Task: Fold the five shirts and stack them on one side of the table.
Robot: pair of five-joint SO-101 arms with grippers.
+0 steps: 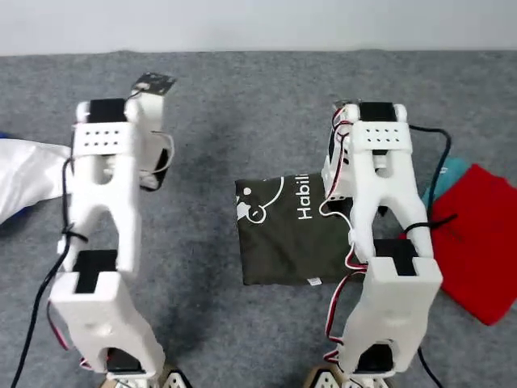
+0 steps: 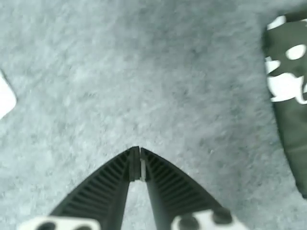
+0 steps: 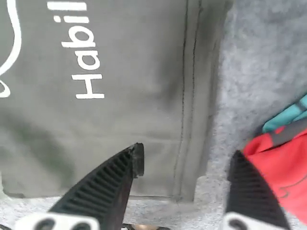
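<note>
A folded dark green shirt with white print lies in the middle of the grey table; the left wrist view catches its edge, and it spreads across the right wrist view. A red shirt lies at the right side over a teal one. A white shirt lies at the left edge. My right gripper hovers open over the green shirt's hemmed edge, one finger above the cloth, the other toward the red shirt. My left gripper is shut, empty, over bare felt.
Grey felt covers the table. The two white arms stand at the near edge, with cables trailing beside them. A white corner of cloth shows in the left wrist view. Bare felt lies between the arms and toward the back.
</note>
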